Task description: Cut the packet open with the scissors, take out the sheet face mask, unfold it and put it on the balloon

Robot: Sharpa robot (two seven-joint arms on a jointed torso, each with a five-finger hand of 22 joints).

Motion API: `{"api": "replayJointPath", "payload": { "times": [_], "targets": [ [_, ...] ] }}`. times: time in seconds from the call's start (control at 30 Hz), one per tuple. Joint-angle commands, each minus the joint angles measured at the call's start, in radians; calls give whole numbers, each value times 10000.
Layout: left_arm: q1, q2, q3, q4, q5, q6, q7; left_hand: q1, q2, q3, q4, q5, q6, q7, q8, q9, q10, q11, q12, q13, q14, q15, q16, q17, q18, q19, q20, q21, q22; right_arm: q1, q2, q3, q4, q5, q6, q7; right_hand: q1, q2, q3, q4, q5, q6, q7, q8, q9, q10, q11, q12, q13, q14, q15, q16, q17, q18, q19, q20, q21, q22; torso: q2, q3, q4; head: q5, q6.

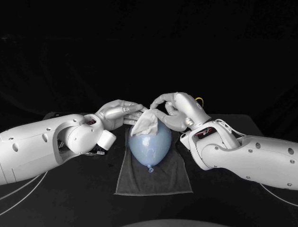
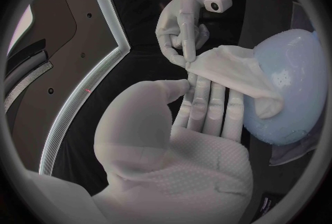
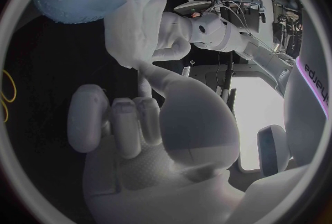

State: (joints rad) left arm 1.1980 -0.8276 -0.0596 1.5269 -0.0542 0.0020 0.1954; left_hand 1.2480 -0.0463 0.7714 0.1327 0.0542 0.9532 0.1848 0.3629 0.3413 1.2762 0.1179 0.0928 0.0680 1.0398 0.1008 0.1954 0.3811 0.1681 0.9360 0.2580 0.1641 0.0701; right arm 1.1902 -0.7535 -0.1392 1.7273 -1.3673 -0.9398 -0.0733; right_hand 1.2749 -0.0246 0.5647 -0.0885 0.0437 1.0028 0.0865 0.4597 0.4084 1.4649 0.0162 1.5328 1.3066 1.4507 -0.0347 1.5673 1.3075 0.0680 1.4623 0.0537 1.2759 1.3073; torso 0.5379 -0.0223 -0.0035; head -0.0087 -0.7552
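Balloon (image 1: 149, 144): pale blue, inflated, oval. Lies lengthwise on a dark grey cloth (image 1: 156, 182) spread on the bench (image 1: 67, 189), with its knotted neck pointing toward the robot.

Sheet face mask (image 1: 147, 124): white, limp and still partly bunched. Draped over the balloon's far end and hanging a short way down its upper side. Its top corner is pinched between the thumb and finger of the right robot hand (image 1: 176, 111).
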Motion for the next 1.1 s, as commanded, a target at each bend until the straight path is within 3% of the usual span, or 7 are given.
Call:
{"api": "replayJointPath", "payload": {
  "times": [0.03, 0.23, 0.53, 0.7, 0.87, 0.97, 1.1],
  "targets": [
    [-2, 27, 12, 48, 22, 466, -120, -680, -518, -737, 496, -54, -182, 45, -38, -28, -159, 124, -107, -11, -188, 82, -115, -20, 151, -118, 131, -142, -42, -3, 24, 7, -3, 76, -155, 239, -38, 34, 67, -8, 49, 41, -36, 32, 172, 799, -91, 40, 2278, 1201, -202, 35, 2633, -113, 140, -14, 39, 1886, 3, -3, 1, -11, -1],
    [-4, 33, 12, 59, -335, 739, -283, -275, -1342, -1732, 40, -54, -316, 44, 23, -26, -281, 120, -115, 15, -298, 84, -145, 6, 168, -181, 185, -243, -31, -7, 65, 9, -15, 143, -204, 309, -45, 37, 80, -9, 49, 35, -36, 50, 178, 795, -92, 34, 2272, 1201, -204, 35, 2633, -116, 145, -16, 53, 1890, 1, -3, -2, -25, -7],
    [-5, 41, 12, 75, -751, 952, -407, 648, -1781, -2276, -523, -52, -355, 42, 66, -77, -367, 109, -75, 23, -375, 92, -140, 63, 171, -160, 191, -306, -20, -8, 95, 11, -39, 168, -74, 292, -50, 39, 87, -9, 49, 32, -37, 61, 182, 794, -93, 33, 2270, 1201, -205, 35, 2633, -117, 146, -17, 58, 1891, -3, 0, 1, -15, -20],
    [-5, 38, 13, 76, -896, 867, -442, 1132, -1641, -2281, -757, -50, -148, -42, 225, -47, -361, 54, -7, 39, -389, 71, -117, 99, 175, -53, 154, -269, -2, -8, 105, 11, -28, 170, -9, 295, -64, 40, 104, -10, 50, 25, -41, 91, 194, 797, -95, 36, 2275, 1201, -207, 35, 2633, -121, 153, -21, 80, 1896, 1, 0, -3, -31, -22],
    [-5, 32, 13, 71, -907, 707, -370, 1483, -1129, -2316, -834, -51, 129, -185, 462, -3, -200, -80, 192, 89, -216, -18, 38, 196, 171, 81, 89, -216, 12, -8, 99, 11, -13, 174, 124, 335, -69, 39, 110, -11, 50, 23, -42, 102, 198, 799, -96, 39, 2278, 1201, -208, 35, 2633, -123, 156, -21, 89, 1898, -6, -3, -3, -20, -23],
    [-5, 28, 13, 66, -841, 608, -272, 1668, -625, -2376, -845, -53, 308, -346, 692, 68, -62, -197, 334, 112, -102, -85, 130, 250, 167, 154, 44, -178, 19, -8, 89, 11, -6, 177, 230, 358, -81, 37, 122, -12, 50, 17, -45, 128, 208, 805, -98, 46, 2286, 1201, -210, 35, 2633, -122, 155, -24, 87, 1897, -7, -2, -4, -17, -28],
    [-5, 22, 13, 63, -755, 533, -181, 1704, -222, -2334, -779, -49, 115, -360, 788, 152, 3, -212, 366, 94, -37, -111, 153, 252, 168, 204, 2, -138, 30, -8, 59, 10, -3, 193, 325, 372, -96, 35, 133, -13, 49, 12, -48, 155, 218, 805, -101, 45, 2286, 1201, -211, 35, 2633, -122, 155, -26, 87, 1897, -7, -3, -4, -16, -19]
  ]
}}
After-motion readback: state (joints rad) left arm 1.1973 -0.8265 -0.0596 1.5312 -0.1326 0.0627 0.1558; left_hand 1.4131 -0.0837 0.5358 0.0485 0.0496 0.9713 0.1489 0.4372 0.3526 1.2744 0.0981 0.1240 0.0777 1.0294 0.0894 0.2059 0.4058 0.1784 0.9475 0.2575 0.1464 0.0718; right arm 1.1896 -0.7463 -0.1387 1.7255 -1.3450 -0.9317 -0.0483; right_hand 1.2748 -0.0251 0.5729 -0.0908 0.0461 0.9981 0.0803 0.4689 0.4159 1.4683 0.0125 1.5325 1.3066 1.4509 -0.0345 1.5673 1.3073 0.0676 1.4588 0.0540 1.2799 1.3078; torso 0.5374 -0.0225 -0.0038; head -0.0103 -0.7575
